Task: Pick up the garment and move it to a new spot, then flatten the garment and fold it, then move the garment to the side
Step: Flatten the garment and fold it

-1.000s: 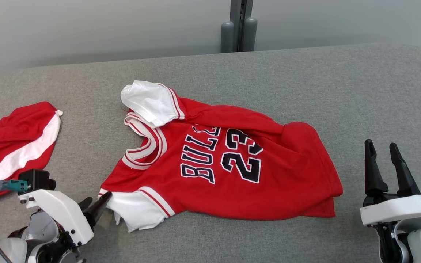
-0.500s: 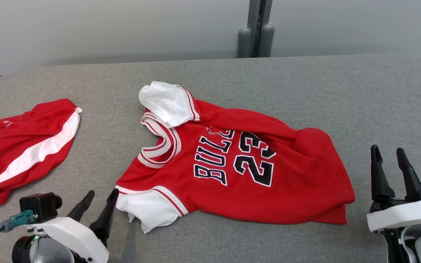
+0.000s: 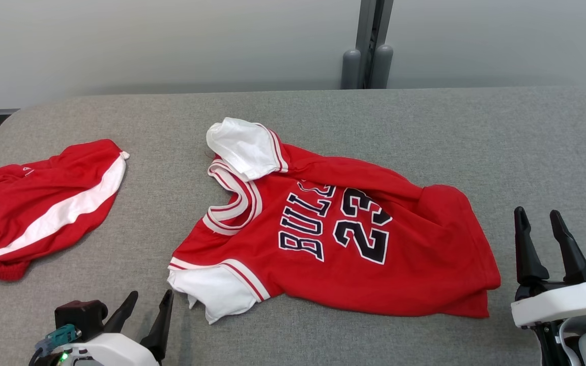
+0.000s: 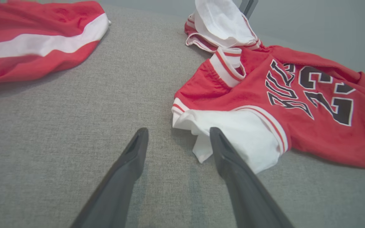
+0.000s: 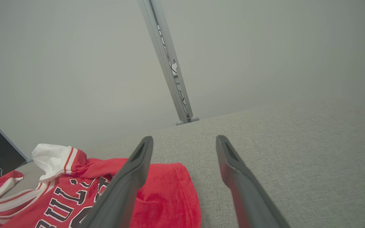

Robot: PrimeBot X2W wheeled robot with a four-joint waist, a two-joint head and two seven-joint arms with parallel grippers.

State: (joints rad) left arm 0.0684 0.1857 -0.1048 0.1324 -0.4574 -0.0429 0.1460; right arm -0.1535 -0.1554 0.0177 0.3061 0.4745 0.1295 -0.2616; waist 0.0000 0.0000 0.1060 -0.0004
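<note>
Head view: left gripper (image 3: 151, 295) and right gripper (image 3: 537, 211) stand spread, empty, either side of the red jersey (image 3: 354, 254).

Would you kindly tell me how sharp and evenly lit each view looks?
Head view: soft, even light, no glare; the jersey lettering is crisp. Left wrist view: the left gripper looks soft-edged, the jersey sharp. Right wrist view: slightly hazy, the metal post slants.

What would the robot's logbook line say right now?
jersey: unfolded, rumpled on grey table | left gripper: open beside white sleeve | right gripper: open, beside hem | red shorts: apart, left
</note>
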